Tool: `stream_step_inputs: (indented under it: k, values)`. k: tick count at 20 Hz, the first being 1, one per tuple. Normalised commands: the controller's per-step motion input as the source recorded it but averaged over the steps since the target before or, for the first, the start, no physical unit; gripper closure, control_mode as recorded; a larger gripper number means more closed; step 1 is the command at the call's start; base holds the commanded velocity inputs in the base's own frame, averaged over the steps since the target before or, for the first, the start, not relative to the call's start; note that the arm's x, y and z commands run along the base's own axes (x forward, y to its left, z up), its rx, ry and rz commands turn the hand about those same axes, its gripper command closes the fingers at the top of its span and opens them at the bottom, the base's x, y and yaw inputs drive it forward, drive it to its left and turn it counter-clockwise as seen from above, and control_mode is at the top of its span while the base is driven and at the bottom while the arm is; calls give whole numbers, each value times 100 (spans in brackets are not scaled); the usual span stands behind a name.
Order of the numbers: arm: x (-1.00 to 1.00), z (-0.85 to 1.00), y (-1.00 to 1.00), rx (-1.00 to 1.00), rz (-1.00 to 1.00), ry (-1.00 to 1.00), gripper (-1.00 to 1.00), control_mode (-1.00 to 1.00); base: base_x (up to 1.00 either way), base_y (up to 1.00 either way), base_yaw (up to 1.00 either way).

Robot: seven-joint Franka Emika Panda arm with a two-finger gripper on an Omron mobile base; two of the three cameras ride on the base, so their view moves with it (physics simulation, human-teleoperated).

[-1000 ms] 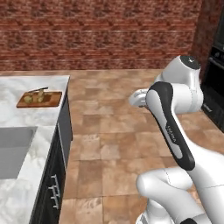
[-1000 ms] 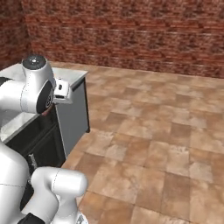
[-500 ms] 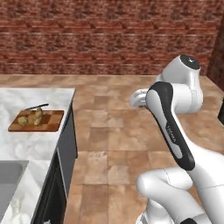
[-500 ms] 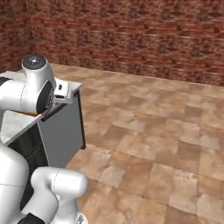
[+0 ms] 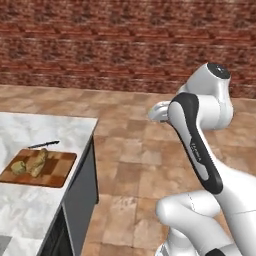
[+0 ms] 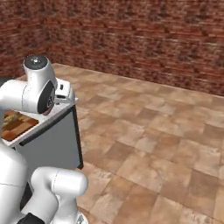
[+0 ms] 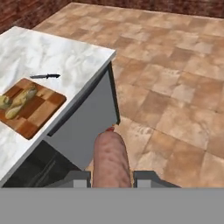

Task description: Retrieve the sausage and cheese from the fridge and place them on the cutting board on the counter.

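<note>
One sausage (image 7: 111, 158) | pinched between the jaws | cutting board (image 7: 38, 114) well apart

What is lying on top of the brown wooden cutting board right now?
On the brown wooden cutting board lie two pale tan lumps, touching each other; what they are cannot be told. A thin black knife lies on the white marble counter just beyond it. The board's underside is hidden.

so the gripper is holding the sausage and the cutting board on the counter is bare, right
Not quite. The gripper does hold the sausage, but the cutting board on the counter is not bare: the hand view shows a tan food item lying on it.
</note>
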Motion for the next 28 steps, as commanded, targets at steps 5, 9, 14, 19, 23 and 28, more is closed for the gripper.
stream_step_inputs:
  k: [5, 9, 14, 19, 23, 28]
  values:
    - [0, 0, 0, 0, 0, 0, 100, 100, 100, -10, 59]
    - [0, 0, 0, 0, 0, 0, 100, 100, 73, -9, 74]
    - [0, 0, 0, 0, 0, 0, 100, 100, 30, -9, 83]
    - [0, 0, 0, 0, 0, 0, 100, 100, 1, -7, 90]
    - [0, 0, 0, 0, 0, 0, 100, 100, 11, -28, 80]
    - [0, 0, 0, 0, 0, 0, 100, 100, 29, -73, 27]
